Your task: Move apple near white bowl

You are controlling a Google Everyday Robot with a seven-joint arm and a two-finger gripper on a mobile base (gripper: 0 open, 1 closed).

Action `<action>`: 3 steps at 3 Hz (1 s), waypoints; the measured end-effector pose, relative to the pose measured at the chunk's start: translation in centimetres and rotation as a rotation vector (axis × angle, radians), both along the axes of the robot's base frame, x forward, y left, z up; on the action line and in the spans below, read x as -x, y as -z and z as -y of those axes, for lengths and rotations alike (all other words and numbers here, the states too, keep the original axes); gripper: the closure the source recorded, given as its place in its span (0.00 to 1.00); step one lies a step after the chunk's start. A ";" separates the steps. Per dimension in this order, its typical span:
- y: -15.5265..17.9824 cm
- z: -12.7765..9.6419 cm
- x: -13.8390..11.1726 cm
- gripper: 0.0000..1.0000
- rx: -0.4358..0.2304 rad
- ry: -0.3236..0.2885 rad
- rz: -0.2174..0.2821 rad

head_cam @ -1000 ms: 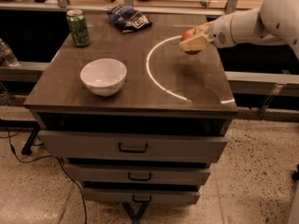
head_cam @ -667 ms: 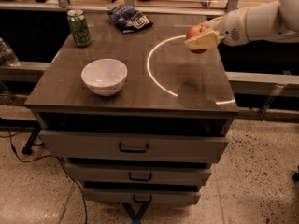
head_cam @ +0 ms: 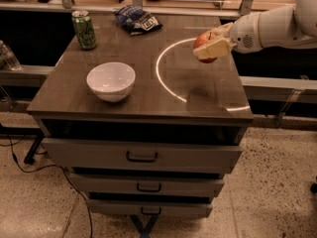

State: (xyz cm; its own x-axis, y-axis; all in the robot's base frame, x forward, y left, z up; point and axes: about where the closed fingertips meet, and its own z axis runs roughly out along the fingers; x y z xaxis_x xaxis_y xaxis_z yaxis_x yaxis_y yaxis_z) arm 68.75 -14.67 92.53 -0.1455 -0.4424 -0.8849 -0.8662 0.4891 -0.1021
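Note:
The red-orange apple (head_cam: 203,40) is held in my gripper (head_cam: 210,47), lifted above the right side of the dark cabinet top (head_cam: 148,90). The gripper's pale fingers (head_cam: 214,47) are shut around the apple, and the white arm reaches in from the right edge. The white bowl (head_cam: 111,81) sits upright and empty on the left front part of the top, well to the left of the apple and apart from it.
A green drink can (head_cam: 84,29) stands at the back left corner. A dark blue snack bag (head_cam: 138,20) lies at the back middle. A bright curved light reflection (head_cam: 163,78) arcs across the top. Drawers (head_cam: 142,156) are below the front edge.
My gripper still holds the apple above the right side of the top, at about the same height. The bowl, can and bag have not moved.

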 end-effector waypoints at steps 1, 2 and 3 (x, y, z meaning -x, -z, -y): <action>0.8 -3.4 3.6 1.00 -0.015 -0.103 -0.015; 1.9 -7.8 6.4 1.00 -0.031 -0.202 -0.020; 2.9 -10.5 7.2 1.00 -0.030 -0.253 -0.012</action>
State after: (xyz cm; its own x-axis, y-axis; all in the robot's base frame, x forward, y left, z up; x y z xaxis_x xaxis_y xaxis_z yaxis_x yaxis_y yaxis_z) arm 61.57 -4.12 89.61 -0.0437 -0.4394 -0.8972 -0.9624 0.2594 -0.0801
